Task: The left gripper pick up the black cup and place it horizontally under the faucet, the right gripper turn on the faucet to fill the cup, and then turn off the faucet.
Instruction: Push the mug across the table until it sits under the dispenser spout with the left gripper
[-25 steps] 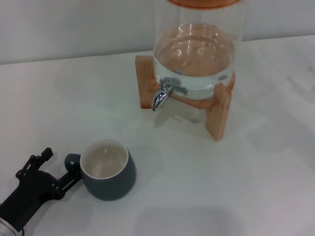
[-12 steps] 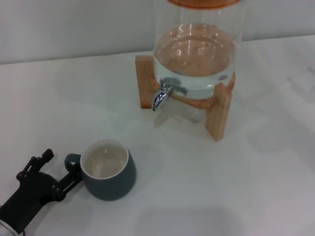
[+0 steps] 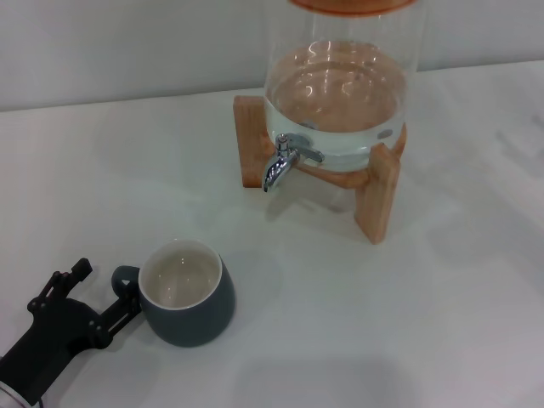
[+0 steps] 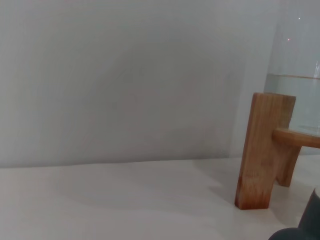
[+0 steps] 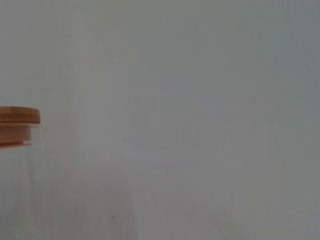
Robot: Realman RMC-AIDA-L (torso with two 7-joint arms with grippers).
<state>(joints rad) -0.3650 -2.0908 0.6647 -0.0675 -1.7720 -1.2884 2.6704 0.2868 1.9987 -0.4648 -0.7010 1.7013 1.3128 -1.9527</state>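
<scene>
Head view: the dark grey-teal cup [image 3: 187, 293] stands upright on the white table [image 3: 408, 323], near the front-left, well apart from the faucet [image 3: 280, 161]. Cup's loop handle points toward the left gripper [image 3: 98, 293], which sits low at the front-left corner. Its fingers are spread apart w/ nothing held; one fingertip [image 3: 127, 308] is right at the handle, just below it, the other [image 3: 78, 270] out to the side, clear of the cup. Can't tell if the near tip touches the handle. Faucet juts from a glass jar [image 3: 340, 76] w/ water, on a wooden stand [image 3: 378, 200].

Left wrist view: stand leg [image 4: 262, 150] and jar wall [image 4: 300, 65] show, plus a dark sliver of cup [image 4: 310, 220] at the corner.

Right wrist view: only the jar's wooden lid [image 5: 17, 125] against a blank wall; right gripper not seen anywhere.
</scene>
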